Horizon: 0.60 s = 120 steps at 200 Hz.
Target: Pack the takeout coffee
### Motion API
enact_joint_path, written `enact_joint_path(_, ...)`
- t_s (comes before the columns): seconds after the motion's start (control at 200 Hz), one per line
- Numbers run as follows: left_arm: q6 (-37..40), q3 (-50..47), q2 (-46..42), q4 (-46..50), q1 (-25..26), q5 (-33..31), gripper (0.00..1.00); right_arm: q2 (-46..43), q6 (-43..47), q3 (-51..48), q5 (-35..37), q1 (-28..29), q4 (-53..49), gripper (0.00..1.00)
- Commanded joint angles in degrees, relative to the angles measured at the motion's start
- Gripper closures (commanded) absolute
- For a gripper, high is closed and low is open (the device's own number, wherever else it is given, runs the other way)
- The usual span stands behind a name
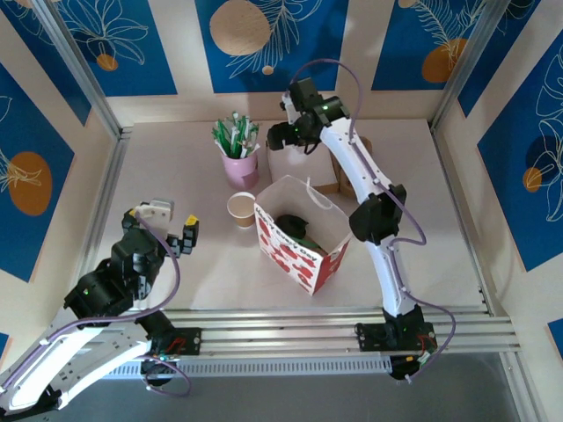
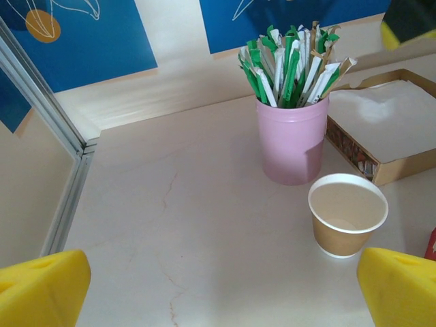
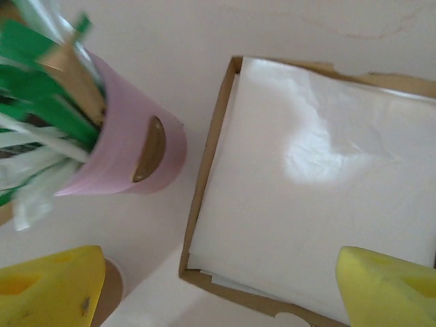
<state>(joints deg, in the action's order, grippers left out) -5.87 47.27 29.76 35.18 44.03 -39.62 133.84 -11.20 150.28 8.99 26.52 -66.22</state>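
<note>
Looking down on the table (image 1: 176, 176), we've got the cup (image 1: 240, 209) standing upright with no lid on it. It sits in front of the pink cup (image 1: 240, 164) of sticks (image 2: 289, 65) and just beside the bag (image 1: 303, 242). The bag's top gapes open, and something dark lies inside, with a bit of green. We can't make out what it is.

The left gripper (image 1: 174, 221) hangs near the cup but apart from it, jaws spread wide with nothing between them. From its wrist we catch only the yellow fingertips (image 2: 44, 289), cut off at the bottom corners. The cup stands ahead of them with its pale inside bare.

The right gripper (image 3: 219, 279) is over at the back, above the box (image 3: 206, 174). Its jaws are also wide apart and hold nothing. The box's far side runs out of frame, and white paper (image 3: 313, 177) covers whatever lies under it. From above, the right arm hides part of the box. The pink cup comes out blurred in the right wrist view, and a brown curved edge (image 3: 114, 289) peeks out beside one fingertip. There's too little of it for us to name.
</note>
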Motion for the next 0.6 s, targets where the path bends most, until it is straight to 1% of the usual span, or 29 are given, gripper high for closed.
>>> enact_joint_path(0.0, -0.09, -0.60, 0.34, 0.01, -0.81, 0.59, 0.00, -3.06, -0.57, 0.90, -4.62, -1.33, -2.78, 0.12)
enact_joint_path(0.135, -0.07, -0.60, 0.56, 0.07, -1.05, 0.55, 0.00, -6.53, -1.01, -0.76, -7.51, -2.55, -2.48, 0.12)
enact_joint_path(0.265, -0.08, -0.73, 0.48, -0.07, -1.40, 0.33, 0.00, -8.32, -1.49, -3.43, -9.03, -5.70, -2.01, 0.12)
enact_joint_path(0.325, 0.05, -0.77, 0.56, -0.11, -1.49, 0.45, 0.00, -8.68, -1.58, -5.26, -10.80, -7.33, -0.58, 0.12)
enact_joint_path(0.465, -0.11, -0.77, 1.15, -0.29, -1.91, 1.03, 0.00, -5.67, 0.97, -5.37, -10.05, -7.98, 0.33, 0.13)
enact_joint_path(0.595, -0.08, -0.86, 1.33, -0.29, -2.37, 1.45, 0.00, -0.32, 2.09, -2.76, -9.61, -7.76, 1.00, 0.13)
